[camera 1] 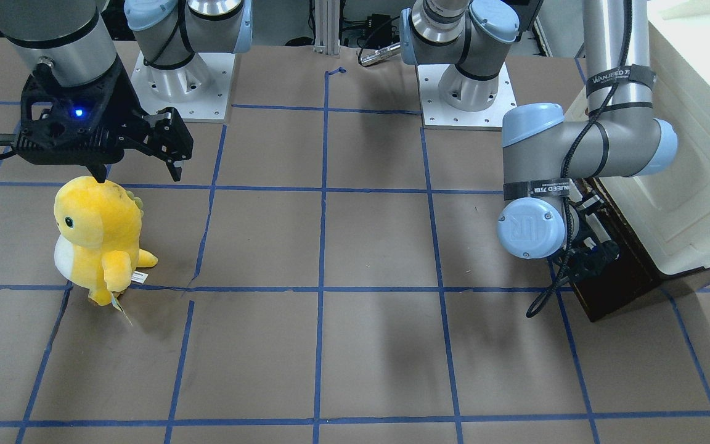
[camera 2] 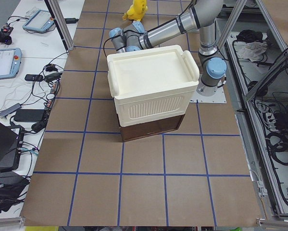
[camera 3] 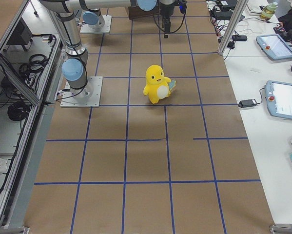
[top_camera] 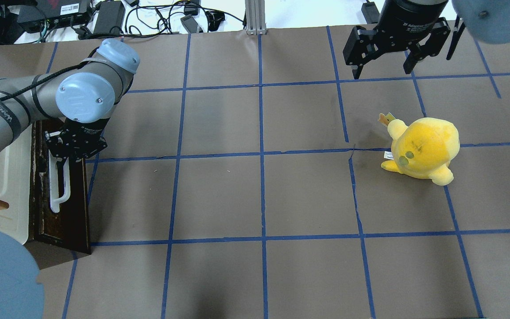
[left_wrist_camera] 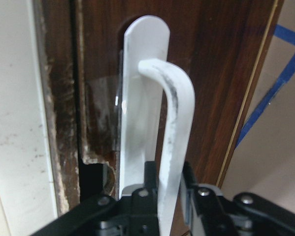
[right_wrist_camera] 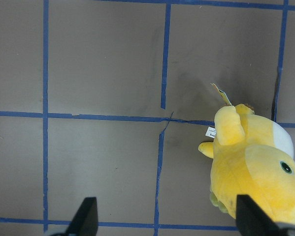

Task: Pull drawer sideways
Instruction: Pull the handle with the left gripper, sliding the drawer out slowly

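The drawer (top_camera: 67, 226) sits at the base of the cream-white cabinet (camera 2: 151, 82) at my robot's left end of the table (top_camera: 219, 199), its dark front facing the middle. On the wrist camera I see the left gripper (left_wrist_camera: 168, 176) pinched tight on the white bar handle (left_wrist_camera: 179, 113). My right gripper (top_camera: 382, 73) hangs spread wide and empty, near the yellow plush toy (top_camera: 423, 146).

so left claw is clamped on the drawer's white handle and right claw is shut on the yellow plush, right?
No. The right claw is open and holds nothing: the right wrist view shows it spread wide and clear of the yellow plush. The left claw is indeed clamped on the drawer's white handle.
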Robot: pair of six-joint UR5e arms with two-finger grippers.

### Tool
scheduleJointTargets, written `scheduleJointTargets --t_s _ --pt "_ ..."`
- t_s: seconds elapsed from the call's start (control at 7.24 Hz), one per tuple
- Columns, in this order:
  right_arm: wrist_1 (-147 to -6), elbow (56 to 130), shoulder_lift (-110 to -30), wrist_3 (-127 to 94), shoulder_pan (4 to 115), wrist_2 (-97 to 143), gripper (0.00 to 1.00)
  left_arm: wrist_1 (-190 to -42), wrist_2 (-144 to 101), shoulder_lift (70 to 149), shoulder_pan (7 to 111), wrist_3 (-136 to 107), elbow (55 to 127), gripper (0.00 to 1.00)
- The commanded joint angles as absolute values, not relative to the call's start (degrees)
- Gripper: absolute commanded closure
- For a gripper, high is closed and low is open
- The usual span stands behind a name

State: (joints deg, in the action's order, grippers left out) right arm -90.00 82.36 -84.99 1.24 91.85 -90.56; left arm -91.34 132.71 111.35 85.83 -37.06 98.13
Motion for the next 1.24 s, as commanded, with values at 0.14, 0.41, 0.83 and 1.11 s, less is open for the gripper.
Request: scheduleJointTargets --t_s 0.14,0.41,0.83,1.11 --pt "-90.0 82.4 -85.0 1.2 91.8 -90.6 0.00 -91.4 132.6 111.2 86.2 -37.1 98.0 0.84" --pt "-90.0 82.4 -85.0 1.2 91.8 -90.6 0.00 -91.5 131.7 111.4 86.6 -38.0 97.8 0.84" --pt "-90.0 82.4 -85.0 1.2 91.8 -90.5 0.00 -91.5 131.0 111.4 87.4 -38.6 97.6 0.84" --pt "-90.0 82.4 -85.0 1.2 91.8 -90.5 0.00 -92.1 131.0 111.4 87.9 -39.3 97.5 0.84"
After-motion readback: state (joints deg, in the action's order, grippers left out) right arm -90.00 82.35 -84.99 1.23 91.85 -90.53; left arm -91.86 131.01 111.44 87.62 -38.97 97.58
